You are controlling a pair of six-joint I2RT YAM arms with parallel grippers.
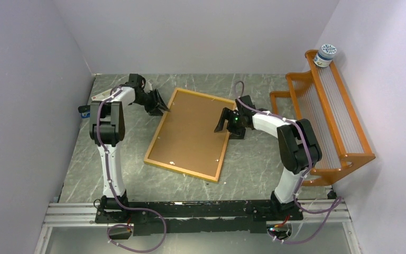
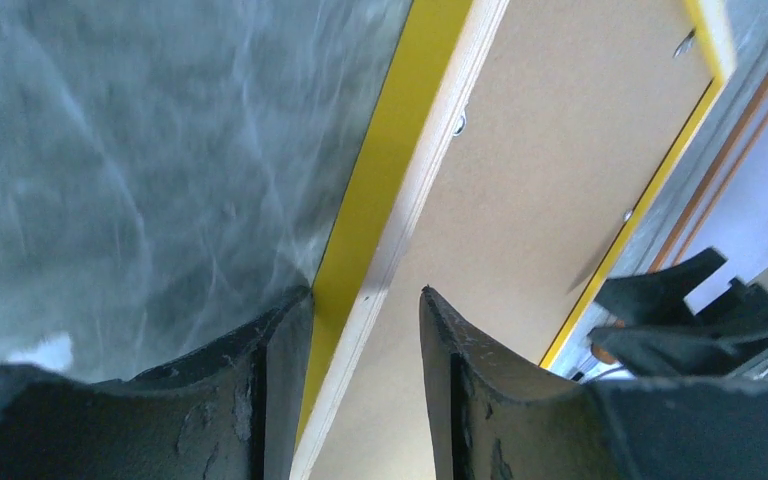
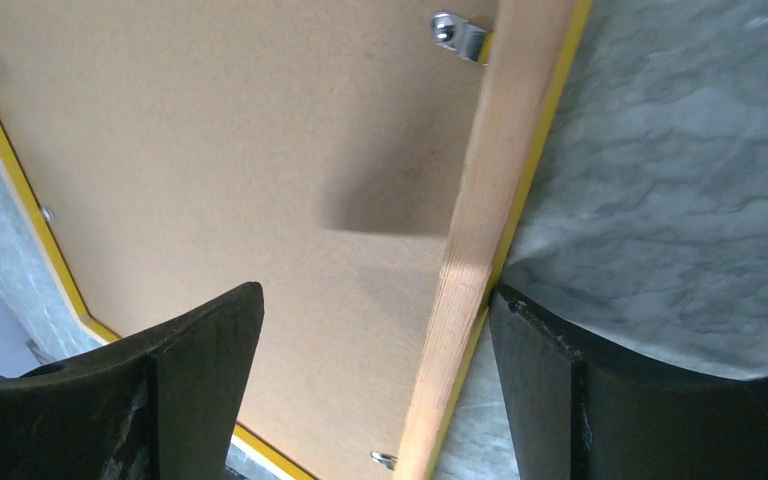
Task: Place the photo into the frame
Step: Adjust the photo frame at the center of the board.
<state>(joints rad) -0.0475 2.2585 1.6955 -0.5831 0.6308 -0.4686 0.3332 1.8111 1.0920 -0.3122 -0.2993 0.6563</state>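
The frame (image 1: pixel 161 124) lies face down mid-table, its thin yellow-orange border around a brown backing panel (image 1: pixel 190 132). The photo is hidden from every view. My left gripper (image 1: pixel 161 108) is at the frame's far-left edge. In the left wrist view it (image 2: pixel 365 292) stands open astride the yellow border (image 2: pixel 390 150), one finger at the outer edge and the other over the panel (image 2: pixel 560 120). My right gripper (image 1: pixel 222 126) is at the right edge. It (image 3: pixel 375 290) is wide open over the wooden rail (image 3: pixel 500 150) and panel (image 3: pixel 210 130), its outer finger against the rail.
An orange slatted rack (image 1: pixel 328 121) stands along the right wall with a small jar (image 1: pixel 325 54) on its top end. Metal clips (image 3: pixel 460 35) hold the panel at the rail. A small blue item (image 1: pixel 84 111) lies by the left wall.
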